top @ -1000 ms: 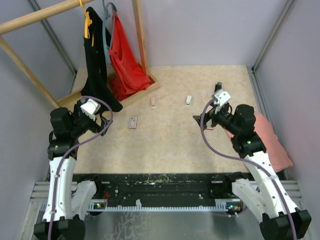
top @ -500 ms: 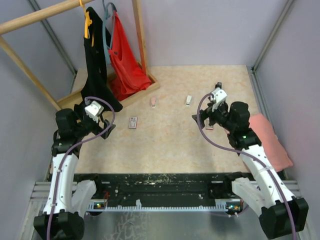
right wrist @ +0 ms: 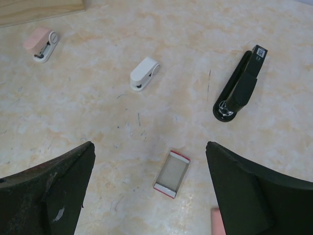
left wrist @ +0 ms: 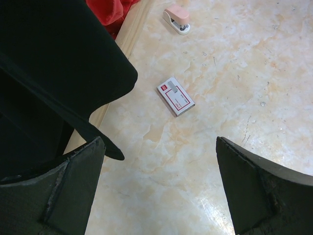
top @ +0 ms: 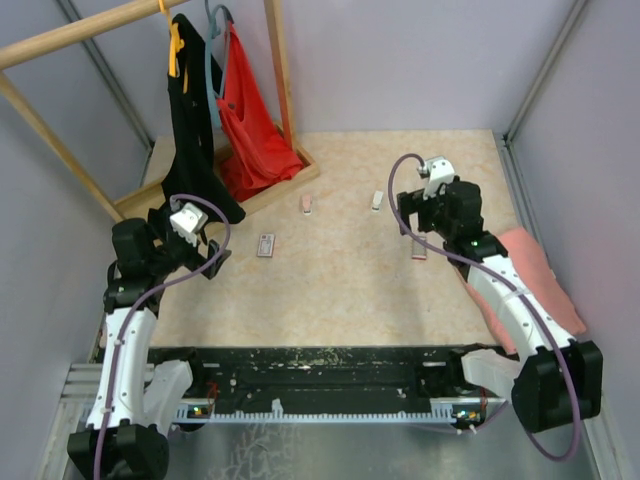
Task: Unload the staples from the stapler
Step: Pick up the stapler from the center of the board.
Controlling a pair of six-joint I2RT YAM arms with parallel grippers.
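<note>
From above, found the right pincer at about two o'clock on the tabletop, spread wide and holding nothing. Placed the left pincer near nine o'clock, likewise wide and empty, close to the black garment on the rack. Could not pick out the stapler here; probably masked by the right wrist.

Through the left wrist camera, saw that pincer gaping over the pale tabletop, with a red-and-white box at twelve o'clock and a small pink stapler farther off the same way. Nothing of the task on that side.

Through the right wrist camera, spotted the stapler at two o'clock, lying on the tabletop, apparently shut, well clear of the pincer and untouched. Noted a white mini stapler at twelve, the pink one at ten, a red-edged box just ahead of the open jaws. Saw no staples; presumably inside the magazine, though impossible to tell.

Judged the step as the approach, unloading not begun. Next: swing toward two o'clock, line the jaws across the slim body, descend, then close to pin it before opening the magazine.
</note>
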